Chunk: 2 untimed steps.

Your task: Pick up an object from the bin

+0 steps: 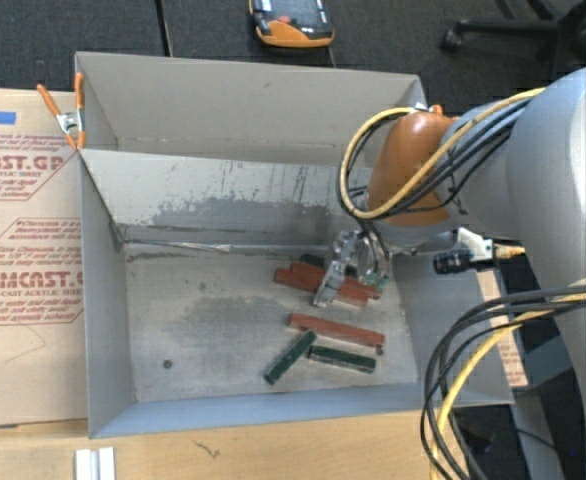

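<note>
My gripper (335,286) reaches down at the right side of the bin floor, its fingers (326,290) resting over a reddish-brown block (299,277) that lies flat near the back right. A dark green piece (311,261) peeks out just behind that block. Below the gripper lies a long reddish-brown bar (335,329), and below that two dark green bars, one slanted (289,357) and one nearly level (343,359). The fingertips are partly hidden among the blocks, so their spread is unclear.
The arm with its orange cover and yellow cables hangs over the bin's right rim. The bin's right wall stands close beside the gripper. The left half of the bin floor is bare grey metal.
</note>
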Tool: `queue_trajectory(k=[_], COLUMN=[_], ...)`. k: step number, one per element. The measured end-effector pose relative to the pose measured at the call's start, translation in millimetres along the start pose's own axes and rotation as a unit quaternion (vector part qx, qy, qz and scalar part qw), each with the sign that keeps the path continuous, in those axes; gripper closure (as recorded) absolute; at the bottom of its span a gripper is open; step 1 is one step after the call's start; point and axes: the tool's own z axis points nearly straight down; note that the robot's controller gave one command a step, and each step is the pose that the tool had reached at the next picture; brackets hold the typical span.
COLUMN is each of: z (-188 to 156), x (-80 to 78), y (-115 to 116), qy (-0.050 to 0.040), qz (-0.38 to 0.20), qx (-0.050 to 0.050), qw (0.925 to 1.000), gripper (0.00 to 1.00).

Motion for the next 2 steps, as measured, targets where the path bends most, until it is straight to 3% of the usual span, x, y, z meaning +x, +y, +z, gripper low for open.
queue_trajectory(k=[2], z=[-25.9], x=[3.7], y=[-0.6], qy=[0.0075], qz=[0.000], qx=[0.002], qw=[1.0000], gripper=[1.00])
